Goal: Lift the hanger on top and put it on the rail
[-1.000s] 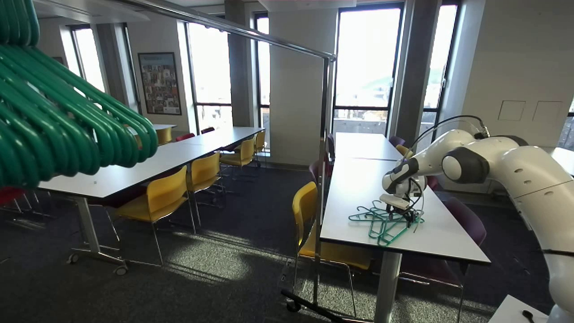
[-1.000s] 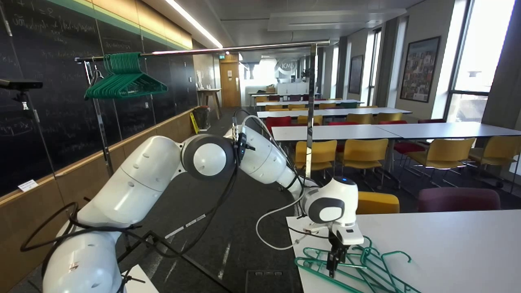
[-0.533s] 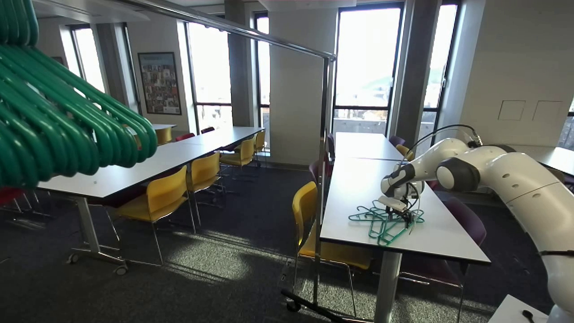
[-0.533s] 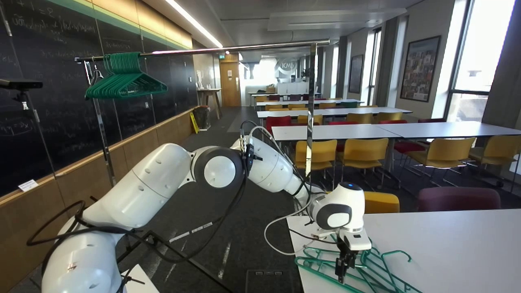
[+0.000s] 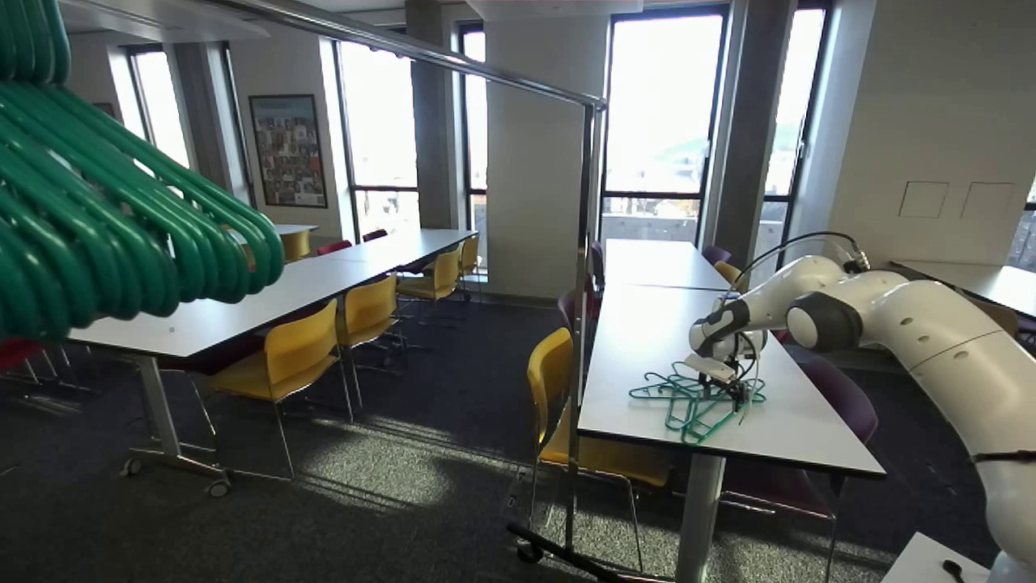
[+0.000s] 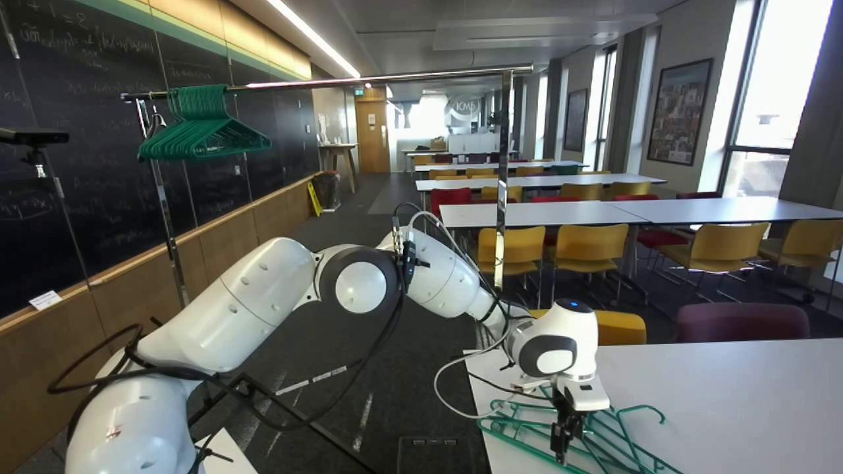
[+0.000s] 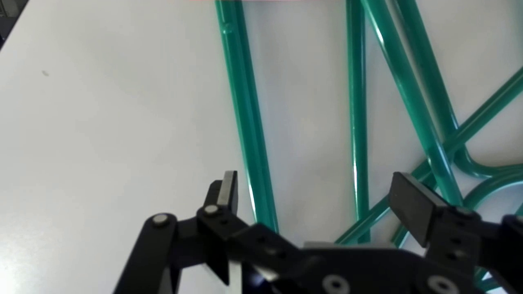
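Wrist view: the green hangers (image 7: 247, 122) are glossy, tubular and partly crossed over one another on the white table (image 7: 122, 122); the gripper (image 7: 314, 179) has its jaws spread, with hangers showing between them.

Your arm (image 6: 245, 296) is glossy white with dark grey joint bands (image 6: 327, 282), looped with black cables (image 6: 168, 373) and a pale cord (image 6: 436, 388); your black gripper (image 7: 318, 194) shows round, silvery screws (image 7: 160, 219).

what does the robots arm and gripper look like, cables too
The arm is white and rounded, with white joint caps framed in dark grey, a small blue light, black cables and a looping pale cable. The gripper is black and angular, with pale screw heads.
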`<state>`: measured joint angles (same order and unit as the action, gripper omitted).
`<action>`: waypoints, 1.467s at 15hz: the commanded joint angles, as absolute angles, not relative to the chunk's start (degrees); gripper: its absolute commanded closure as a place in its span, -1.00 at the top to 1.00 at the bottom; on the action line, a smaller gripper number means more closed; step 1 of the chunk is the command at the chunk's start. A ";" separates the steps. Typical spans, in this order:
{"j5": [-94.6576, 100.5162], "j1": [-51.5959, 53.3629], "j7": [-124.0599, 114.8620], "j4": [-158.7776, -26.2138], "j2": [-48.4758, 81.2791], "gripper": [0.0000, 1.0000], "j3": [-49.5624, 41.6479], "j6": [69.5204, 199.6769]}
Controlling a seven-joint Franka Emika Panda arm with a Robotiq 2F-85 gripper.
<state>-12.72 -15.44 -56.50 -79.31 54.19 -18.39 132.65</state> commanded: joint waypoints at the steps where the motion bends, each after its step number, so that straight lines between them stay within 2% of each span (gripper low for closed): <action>1: -11.41 -16.27 -57.25 -76.80 55.03 1.00 -18.38 130.02; 10: -10.05 -16.38 -56.29 -77.26 54.98 1.00 -18.29 126.73; 11: -10.00 -16.41 -56.28 -77.16 55.02 0.82 -18.28 126.37; 12: -9.89 -16.48 -56.15 -76.96 55.11 0.47 -18.27 125.86; 18: -9.58 -16.56 -56.14 -76.64 55.21 -0.38 -18.25 124.67; 20: -9.51 -16.57 -56.16 -76.49 55.29 -0.73 -18.27 124.56; 22: -9.41 -16.51 -56.17 -76.61 55.24 -0.97 -18.30 124.39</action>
